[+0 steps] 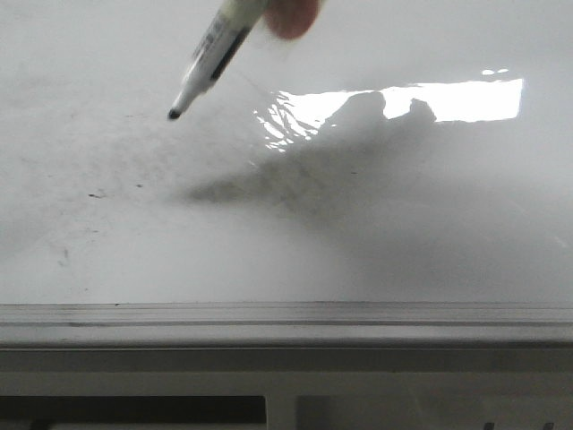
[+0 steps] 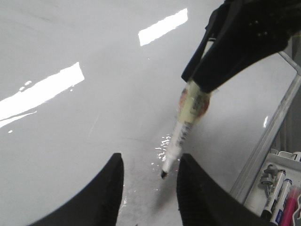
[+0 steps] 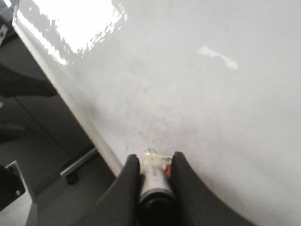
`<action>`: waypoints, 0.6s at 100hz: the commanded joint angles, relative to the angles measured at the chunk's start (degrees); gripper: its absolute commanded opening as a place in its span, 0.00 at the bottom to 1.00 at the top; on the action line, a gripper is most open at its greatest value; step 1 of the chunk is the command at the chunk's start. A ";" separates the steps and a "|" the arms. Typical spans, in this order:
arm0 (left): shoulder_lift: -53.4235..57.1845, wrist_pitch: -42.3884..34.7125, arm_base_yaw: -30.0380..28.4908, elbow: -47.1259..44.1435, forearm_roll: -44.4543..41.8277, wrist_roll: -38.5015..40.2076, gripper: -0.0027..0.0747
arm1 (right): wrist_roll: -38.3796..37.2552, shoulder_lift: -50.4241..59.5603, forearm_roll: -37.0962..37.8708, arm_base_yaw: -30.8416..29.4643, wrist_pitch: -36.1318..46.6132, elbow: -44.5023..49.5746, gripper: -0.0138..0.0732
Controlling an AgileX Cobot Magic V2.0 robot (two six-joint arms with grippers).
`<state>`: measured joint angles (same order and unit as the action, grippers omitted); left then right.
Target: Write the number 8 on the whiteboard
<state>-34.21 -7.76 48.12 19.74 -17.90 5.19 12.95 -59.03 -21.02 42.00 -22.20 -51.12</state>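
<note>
Front view: a marker (image 1: pixel 213 55) is slanting down from the top edge, black tip hanging just over the whiteboard (image 1: pixel 376 251), its shadow lying to the right below the tip; cannot tell if the tip is touching. The board is showing only faint grey smudges and a bright glare patch, with the grey edge rail (image 1: pixel 286 315) running along the near side; no number 8 drawn on it yet. Left wrist view: the left gripper (image 2: pixel 149 188) is sitting with its fingers apart, nothing between them, hovering over the board; the right gripper (image 2: pixel 214 66) is coming in from above, clamped on the marker's upper barrel, tip pointing at the board. Spare markers (image 2: pixel 282 195) are lying in a tray past the rail. Right wrist view: the right gripper's fingers (image 3: pixel 124 188) are squeezing the marker's barrel end, white board filling most of the frame beyond.
</note>
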 commanded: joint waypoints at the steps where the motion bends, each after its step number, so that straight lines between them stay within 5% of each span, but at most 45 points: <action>1: 0.33 -2.90 0.26 1.85 1.58 0.42 0.37 | -0.17 1.17 1.01 -3.39 1.06 -4.49 0.09; 26: -0.05 -3.73 0.26 1.85 1.58 0.42 0.36 | -0.28 -0.55 2.14 -8.80 -0.58 -8.42 0.09; 60: -0.15 -3.13 0.26 1.85 1.31 0.31 0.36 | -0.43 -7.63 2.42 -8.94 -4.70 -8.42 0.09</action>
<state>-33.97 -7.27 48.12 19.74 -17.15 5.19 12.16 -66.87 -20.86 33.64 -28.35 -57.97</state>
